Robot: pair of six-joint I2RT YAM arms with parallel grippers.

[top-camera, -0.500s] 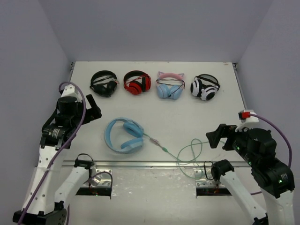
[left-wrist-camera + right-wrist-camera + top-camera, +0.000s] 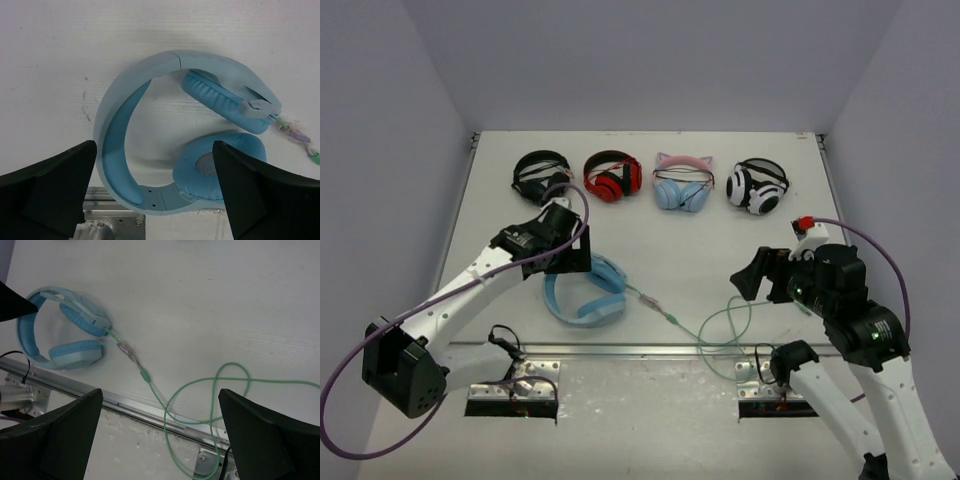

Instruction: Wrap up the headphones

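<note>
Your left gripper (image 2: 570,262) hangs over the headphones (image 2: 560,300), jaws spread wide and holding nothing. In its wrist view the fingers (image 2: 50,195) sit either side of the blue headband. The headphones lie flat on the table (image 2: 720,220), near its front edge. Their pale-green cable (image 2: 232,364) trails right in loose loops, crossing the metal rail (image 2: 620,349). Your right gripper (image 2: 745,283) hovers above those loops, also spread wide and empty.

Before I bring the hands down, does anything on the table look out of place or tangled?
Yes: the headphones lie flat, but their cable trails loose toward the right arm's side, crosses over itself in a loop and spills past the metal rail at the near edge. The cable looks frayed or patched near the earcup.
</note>
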